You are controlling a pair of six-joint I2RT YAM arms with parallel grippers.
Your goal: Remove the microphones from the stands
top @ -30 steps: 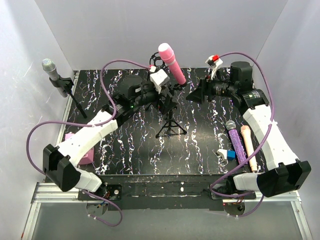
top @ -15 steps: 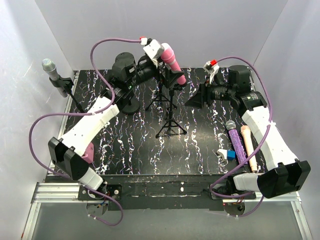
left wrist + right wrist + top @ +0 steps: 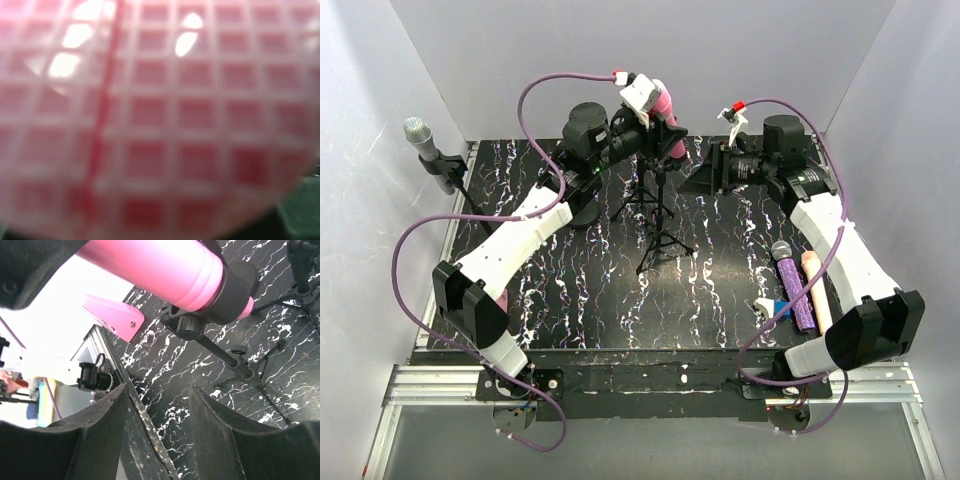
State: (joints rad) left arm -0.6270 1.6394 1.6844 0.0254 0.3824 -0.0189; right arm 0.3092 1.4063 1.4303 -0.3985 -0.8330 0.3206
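The pink microphone (image 3: 663, 103) sits tilted in the black clip (image 3: 235, 286) on top of the tripod stand (image 3: 659, 232) at the back middle of the table. My left gripper (image 3: 653, 127) is shut on the microphone's body, just below the head. The head's pink mesh (image 3: 160, 115) fills the left wrist view, blurred, and hides the fingers there. My right gripper (image 3: 700, 180) stands open just right of the stand, level with its pole (image 3: 222, 351). In the right wrist view the gripper (image 3: 157, 440) holds nothing, and the pink body (image 3: 160, 265) passes above it.
A grey microphone (image 3: 419, 134) on its own stand is at the far left edge. A purple microphone (image 3: 795, 285) and a peach one (image 3: 818, 292) lie at the right, next to a blue block (image 3: 782, 306). A second tripod (image 3: 638, 205) stands just behind the first.
My left gripper has risen from the stand's pole to the microphone's body and closed on it. The right gripper has moved left toward the stand. The stand has shifted slightly.
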